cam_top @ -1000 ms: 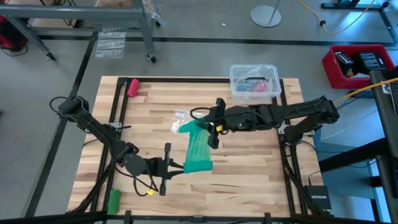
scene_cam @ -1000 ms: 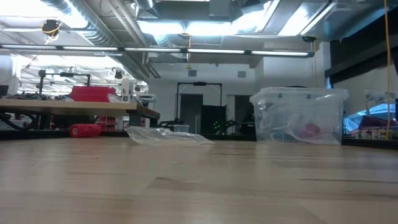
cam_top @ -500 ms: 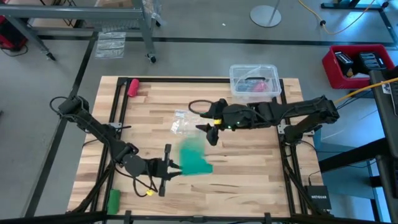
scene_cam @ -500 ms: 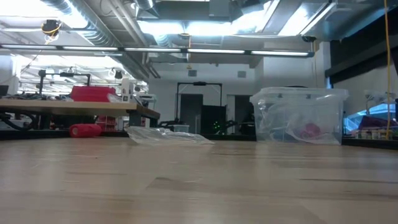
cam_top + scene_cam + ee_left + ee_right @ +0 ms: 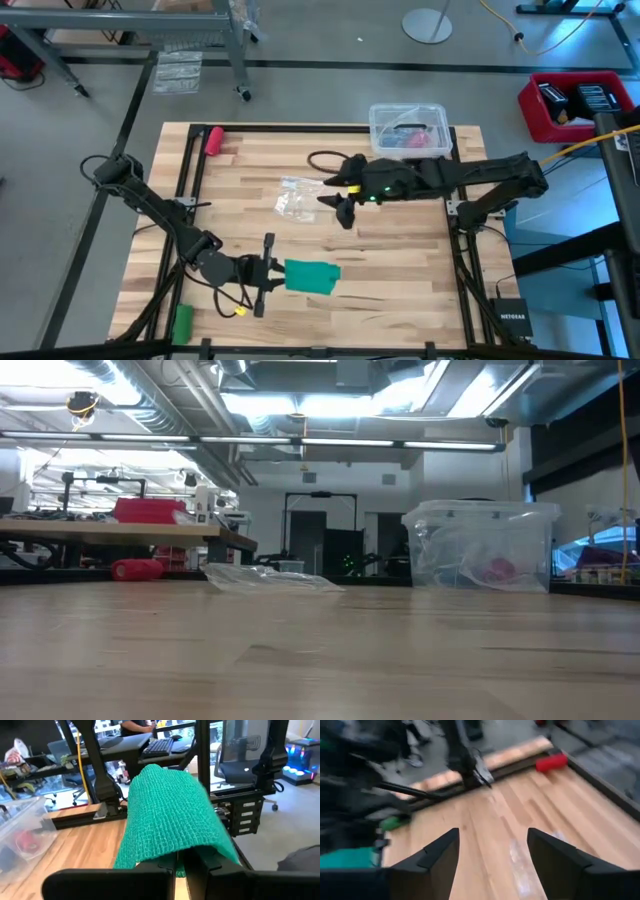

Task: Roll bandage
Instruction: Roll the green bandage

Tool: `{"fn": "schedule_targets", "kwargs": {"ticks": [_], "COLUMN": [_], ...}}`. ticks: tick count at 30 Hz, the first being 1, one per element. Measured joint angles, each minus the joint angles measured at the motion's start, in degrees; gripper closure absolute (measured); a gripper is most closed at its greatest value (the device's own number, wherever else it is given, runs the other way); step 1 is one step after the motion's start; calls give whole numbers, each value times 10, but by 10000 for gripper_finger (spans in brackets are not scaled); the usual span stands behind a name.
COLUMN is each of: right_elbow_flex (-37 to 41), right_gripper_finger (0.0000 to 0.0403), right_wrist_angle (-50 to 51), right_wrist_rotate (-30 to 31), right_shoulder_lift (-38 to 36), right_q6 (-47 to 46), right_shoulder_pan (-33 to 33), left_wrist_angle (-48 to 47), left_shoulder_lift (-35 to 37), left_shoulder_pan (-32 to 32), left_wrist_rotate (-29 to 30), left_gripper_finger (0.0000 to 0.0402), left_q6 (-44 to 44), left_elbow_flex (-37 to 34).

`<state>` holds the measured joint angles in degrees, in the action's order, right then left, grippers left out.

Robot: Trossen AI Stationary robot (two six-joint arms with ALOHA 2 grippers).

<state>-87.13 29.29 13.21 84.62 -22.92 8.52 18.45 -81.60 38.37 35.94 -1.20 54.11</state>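
The teal-green bandage (image 5: 312, 277) hangs as a short bunched patch over the table's front, just right of my left gripper (image 5: 272, 272), which is shut on it. In the left wrist view the bandage (image 5: 170, 815) arches over that gripper's fingers. My right gripper (image 5: 343, 207) hovers open over the table's middle, well away from the bandage and holding nothing. Its wrist view looks between its spread fingers (image 5: 492, 860) at bare wood, with the bandage (image 5: 345, 857) at the picture's edge. Neither gripper shows in the low view. My left gripper is shut on the bandage's left end (image 5: 289, 274). Its fingers lie level and point toward the table's right edge. The cloth (image 5: 175, 851) folds over the fingertips and hides the place of contact. The rest of the band hangs slack well above the table.
A pink-red roll (image 5: 214, 138) lies at the far left. A clear lidded box (image 5: 408, 132) stands at the far right, and a clear plastic wrapper (image 5: 297, 195) lies mid-table. A small bright-green roll (image 5: 182, 322) lies at the near left corner, and a black cable loop (image 5: 322, 160) beside my right arm.
My right gripper has opened and let go of the bandage's far end. The band, which ran stretched from my left gripper toward the table's middle, has dropped back into a short slack patch beside my left gripper, which kept still.
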Motion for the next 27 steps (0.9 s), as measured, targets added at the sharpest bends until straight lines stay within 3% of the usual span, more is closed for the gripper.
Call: {"fn": "schedule_targets", "kwargs": {"ticks": [4, 8, 12, 17, 20, 27], "right_elbow_flex": [-26, -37, -27, 3, 5, 7], "right_gripper_finger": [166, 166, 166, 166, 166, 166], "right_wrist_angle": [11, 75, 139, 137, 118, -20], "right_wrist_rotate": [-38, -16, 73, 223, 318, 441], "right_shoulder_lift": [-20, -21, -18, 8, 34, 103], "right_q6": [62, 101, 103, 143, 228, 484], "right_shoulder_pan": [44, 127, 223, 312, 340, 342], "left_wrist_angle": [16, 22, 27, 37, 37, 36], "left_shoulder_lift": [2, 12, 18, 19, 19, 20], "left_shoulder_pan": [-3, -9, -15, -24, -30, -35], "left_wrist_rotate": [1, 2, 2, 2, 2, -13], "left_gripper_finger": [389, 389, 389, 389, 389, 389], "left_q6": [28, 47, 66, 92, 109, 132], "left_elbow_flex": [0, 0, 0, 0, 0, 0]}}
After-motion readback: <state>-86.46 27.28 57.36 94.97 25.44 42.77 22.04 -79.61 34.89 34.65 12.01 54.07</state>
